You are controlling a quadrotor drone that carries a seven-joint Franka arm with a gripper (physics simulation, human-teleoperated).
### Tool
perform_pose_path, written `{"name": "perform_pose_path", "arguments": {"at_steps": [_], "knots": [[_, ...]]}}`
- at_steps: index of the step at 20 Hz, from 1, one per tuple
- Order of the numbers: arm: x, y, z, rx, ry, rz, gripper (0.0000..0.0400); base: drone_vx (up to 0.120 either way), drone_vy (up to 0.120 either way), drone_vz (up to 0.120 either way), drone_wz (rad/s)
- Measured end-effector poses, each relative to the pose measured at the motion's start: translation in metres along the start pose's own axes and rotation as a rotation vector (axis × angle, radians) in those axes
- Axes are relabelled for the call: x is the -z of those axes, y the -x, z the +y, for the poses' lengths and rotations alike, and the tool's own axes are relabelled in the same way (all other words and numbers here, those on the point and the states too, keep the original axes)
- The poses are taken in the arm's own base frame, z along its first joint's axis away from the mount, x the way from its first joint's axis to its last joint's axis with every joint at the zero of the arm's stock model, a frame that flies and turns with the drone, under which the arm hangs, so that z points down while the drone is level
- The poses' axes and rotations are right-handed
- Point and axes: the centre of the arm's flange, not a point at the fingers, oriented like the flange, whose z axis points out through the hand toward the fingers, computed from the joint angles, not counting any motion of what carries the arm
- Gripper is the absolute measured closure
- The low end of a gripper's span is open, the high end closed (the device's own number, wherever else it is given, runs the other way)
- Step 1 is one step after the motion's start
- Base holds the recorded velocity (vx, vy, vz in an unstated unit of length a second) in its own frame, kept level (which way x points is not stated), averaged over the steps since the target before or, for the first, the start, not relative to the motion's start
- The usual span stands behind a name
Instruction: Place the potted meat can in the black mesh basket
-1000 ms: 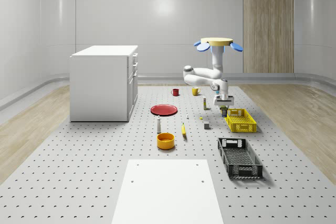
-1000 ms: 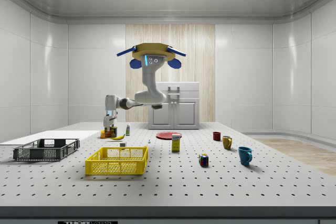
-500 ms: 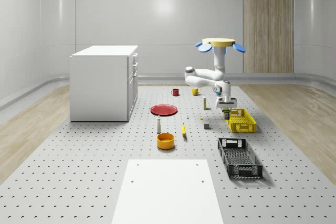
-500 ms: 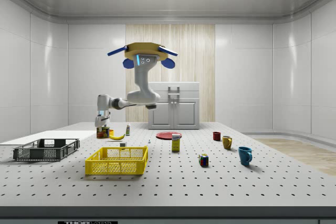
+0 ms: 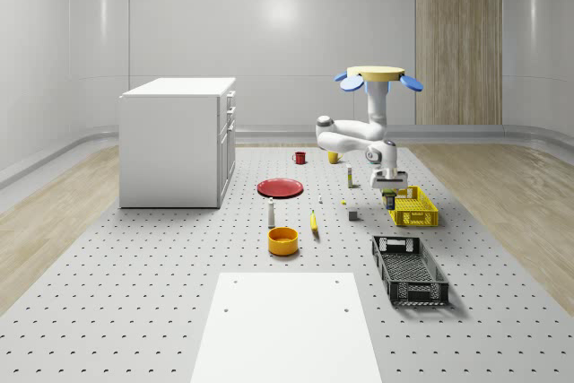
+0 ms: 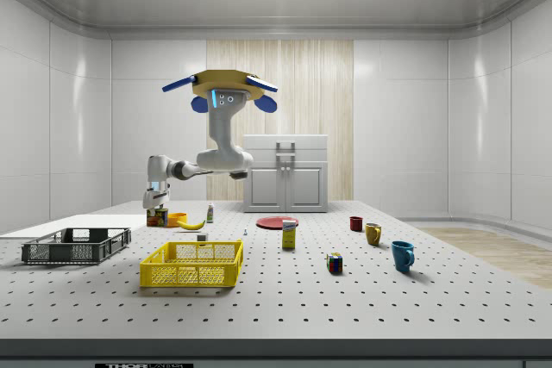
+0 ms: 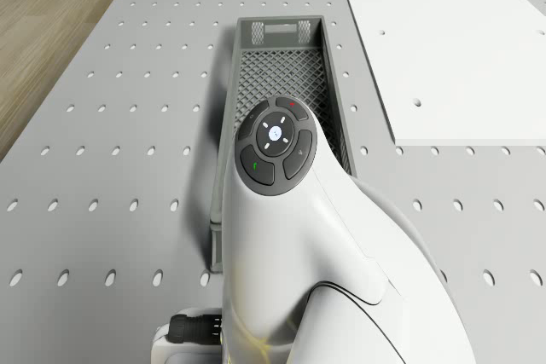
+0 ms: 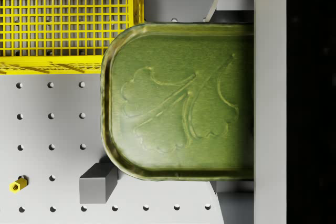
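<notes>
Here the drone (image 5: pixel 374 75) hovered above the tabletop (image 5: pixel 161 275), its hand (image 5: pixel 389 187) clamped on the potted meat can (image 8: pixel 181 100), held in the air beside the yellow basket (image 5: pixel 414 210). The black mesh basket (image 5: pixel 409 270) lay nearer the whole-scene view's bottom, apart.

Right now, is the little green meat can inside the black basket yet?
Not yet. The green potted meat can hangs in the gripper above the table, by the yellow crate; the black mesh basket holds nothing.
</notes>
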Motion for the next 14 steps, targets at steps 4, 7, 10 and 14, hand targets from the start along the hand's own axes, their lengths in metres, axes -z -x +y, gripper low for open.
{"name": "perform_pose_path", "arguments": {"at_steps": [4,7,10,14], "knots": [[0.0000,0.0000,0.0000,0.000,0.000,0.000,0.0111,0.120,0.000,0.000,0.000],[0.0000,0.0000,0.0000,0.000,0.000,0.000,0.0111,0.120,0.000,-0.080,0.000],[0.0000,0.0000,0.0000,0.000,0.000,0.000,0.0111,0.120,0.000,-0.120,0.000],[0.0000,0.0000,0.0000,0.000,0.000,0.000,0.0111,0.120,0.000,-0.030,0.000]]}}
